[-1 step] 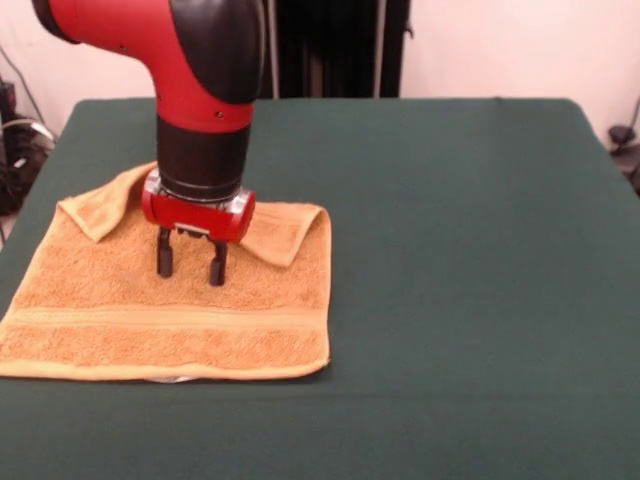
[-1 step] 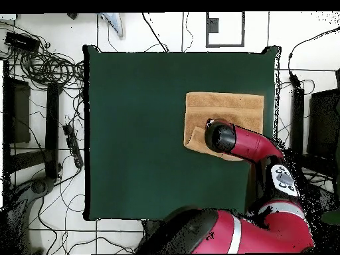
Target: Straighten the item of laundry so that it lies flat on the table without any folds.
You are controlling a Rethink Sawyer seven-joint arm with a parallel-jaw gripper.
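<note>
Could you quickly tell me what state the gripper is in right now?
Gripper: open, fingers apart and holding nothing, poised just over the towel, whose far edge is folded over.

Towel (image 1: 170,300) – nubby orange-tan terry with flat woven band, table (image 1: 450,250) – smooth matt green cloth, arm (image 1: 200,60) glossy plastic
</note>
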